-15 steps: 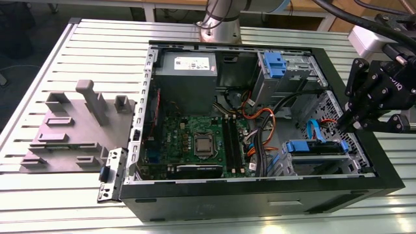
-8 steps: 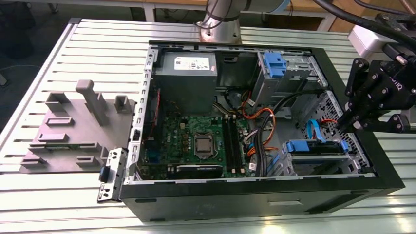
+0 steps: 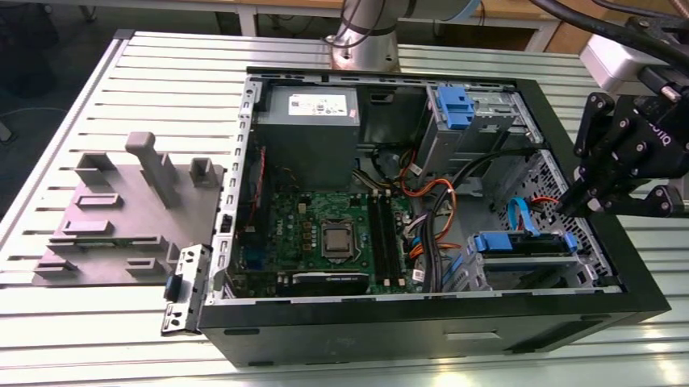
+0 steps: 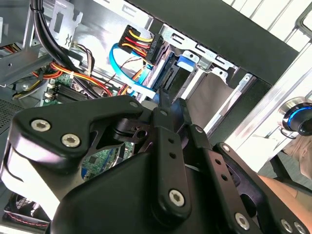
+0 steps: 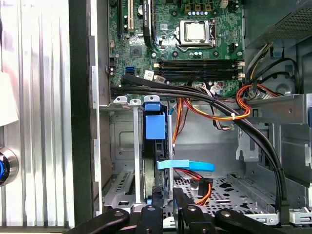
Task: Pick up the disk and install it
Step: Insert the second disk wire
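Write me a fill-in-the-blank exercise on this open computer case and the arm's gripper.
1. The black gripper hangs over the exterior view's ____ side of the open black computer case.
2. The flat ribbon cable near the drive cage is ____ in colour.
3. The grey power-supply box carries a ____ sticker.
4. The grey moulded fixture lies ____ the case.

Missing words: right; blue; white; outside

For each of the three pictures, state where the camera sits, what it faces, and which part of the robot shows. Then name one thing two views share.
Exterior view: off the arm, looking down on the open computer case; arm base and pincer show.
Second wrist view: on the arm, facing the drive cage across the pincer's black links.
First wrist view: on the arm, facing the motherboard.
Shared: both wrist views show the blue flat cable.
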Robot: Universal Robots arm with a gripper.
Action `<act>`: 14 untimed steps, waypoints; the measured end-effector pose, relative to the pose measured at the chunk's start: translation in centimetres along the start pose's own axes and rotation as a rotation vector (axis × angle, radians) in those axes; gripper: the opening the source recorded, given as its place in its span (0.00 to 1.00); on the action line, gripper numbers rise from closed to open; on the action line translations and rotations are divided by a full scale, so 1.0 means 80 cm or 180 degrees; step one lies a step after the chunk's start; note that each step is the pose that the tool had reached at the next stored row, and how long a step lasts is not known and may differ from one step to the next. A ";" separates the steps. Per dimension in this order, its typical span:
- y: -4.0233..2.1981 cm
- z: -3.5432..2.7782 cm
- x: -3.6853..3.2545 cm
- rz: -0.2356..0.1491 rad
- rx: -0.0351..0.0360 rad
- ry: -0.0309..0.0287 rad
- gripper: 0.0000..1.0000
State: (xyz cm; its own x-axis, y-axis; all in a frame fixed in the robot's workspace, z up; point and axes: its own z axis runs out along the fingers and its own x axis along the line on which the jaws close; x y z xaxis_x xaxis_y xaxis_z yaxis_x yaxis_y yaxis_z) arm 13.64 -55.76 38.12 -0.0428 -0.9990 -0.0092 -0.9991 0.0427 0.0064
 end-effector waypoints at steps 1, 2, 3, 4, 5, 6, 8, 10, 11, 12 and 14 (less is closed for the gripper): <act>0.0000 0.0000 0.0000 0.0000 0.0000 0.0000 0.24; 0.0000 -0.0001 0.0000 0.0000 0.0000 0.0000 0.24; 0.0000 -0.0001 0.0000 0.0000 0.0000 0.0000 0.24; 0.0000 -0.0002 0.0000 0.0000 0.0000 0.0000 0.24; 0.0000 -0.0002 0.0000 0.0000 0.0000 0.0000 0.24; 0.0000 -0.0002 0.0000 0.0000 0.0000 0.0000 0.24; 0.0000 -0.0003 0.0000 0.0000 0.0000 0.0000 0.24; 0.0000 -0.0003 0.0000 0.0000 0.0000 0.0000 0.24; 0.0000 -0.0018 0.0000 0.0000 0.0000 0.0000 0.24; 0.0000 -0.0018 0.0000 0.0000 0.0000 0.0000 0.24; 0.0000 -0.0029 0.0000 0.0000 0.0000 0.0000 0.24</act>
State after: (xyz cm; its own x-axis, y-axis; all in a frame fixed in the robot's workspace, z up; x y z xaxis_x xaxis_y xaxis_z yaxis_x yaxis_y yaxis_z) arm 13.63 -55.76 38.35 -0.0428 -0.9990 -0.0093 -0.9991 0.0428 0.0064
